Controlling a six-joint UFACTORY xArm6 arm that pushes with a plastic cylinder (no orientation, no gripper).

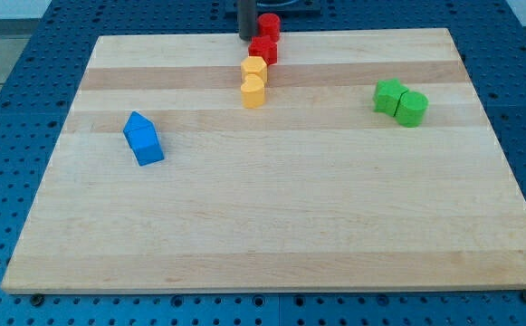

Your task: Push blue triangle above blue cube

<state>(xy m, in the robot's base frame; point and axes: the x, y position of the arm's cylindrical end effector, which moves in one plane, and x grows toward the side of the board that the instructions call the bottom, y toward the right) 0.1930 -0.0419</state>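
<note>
The blue triangle [137, 125] lies at the view's left on the wooden board [272, 226]. It touches the blue cube [146, 147], sitting just above it and slightly to its left. My tip [247, 37] is at the view's top edge of the board, far to the upper right of both blue blocks. It stands right beside the two red blocks, at their left.
A red cylinder [269, 24] and a red block [263, 50] sit at the top centre. Two yellow blocks [253, 68] [253, 91] lie just below them. A green star-like block [388, 95] and a green cylinder [412, 109] sit together at the right.
</note>
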